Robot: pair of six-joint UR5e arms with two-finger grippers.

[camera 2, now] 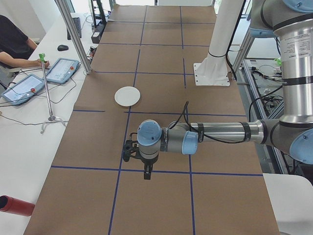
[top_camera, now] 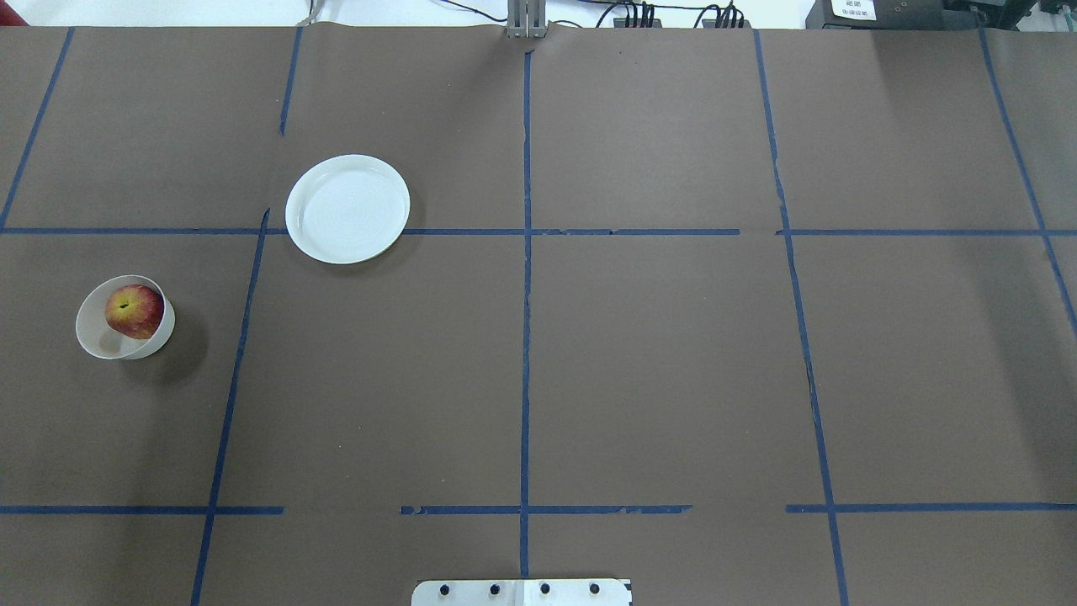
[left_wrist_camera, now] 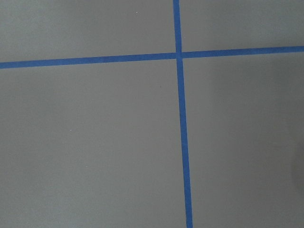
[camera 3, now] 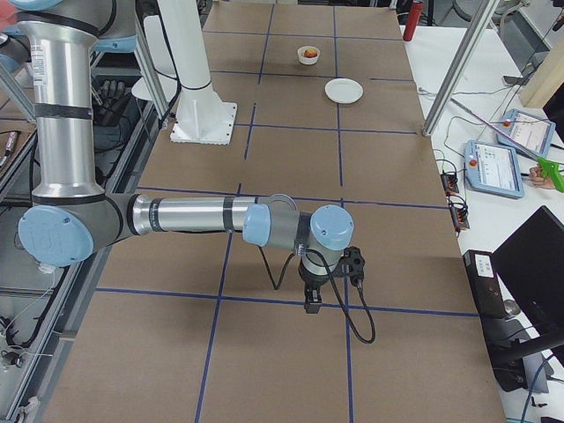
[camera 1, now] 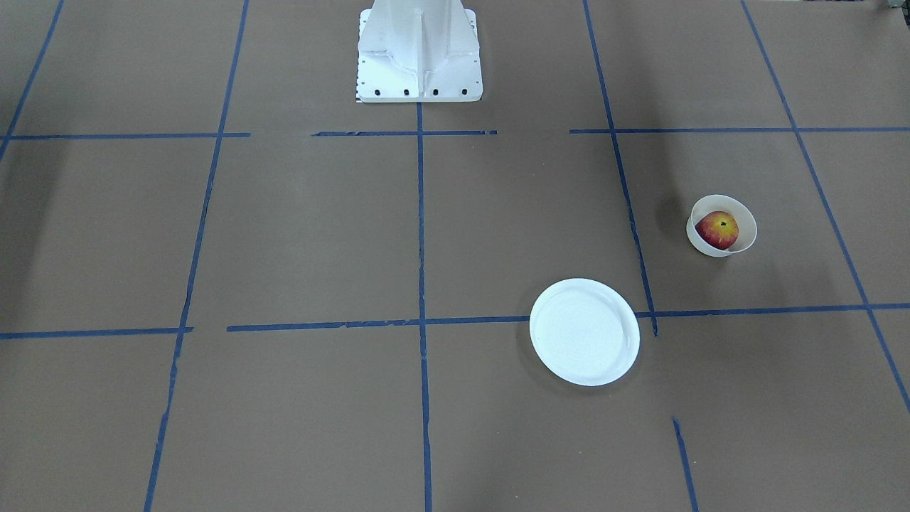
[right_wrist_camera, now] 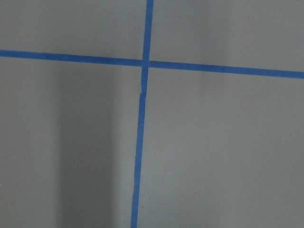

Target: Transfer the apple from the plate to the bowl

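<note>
A small round red apple with a yellow patch around its dark stem dimple is seated inside a small, deep, off-white translucent bowl, dimple turned upward. A flat round white plate with a raised rim is laid upright across a blue tape line, well apart from the bowl.

You will find nothing here that can be read. The white label on the dark box past the far edge of the table carries print, but it is too small for you to make out. The tablet screen on the side bench shows coloured fields, yet no word or number on it is legible.
</note>
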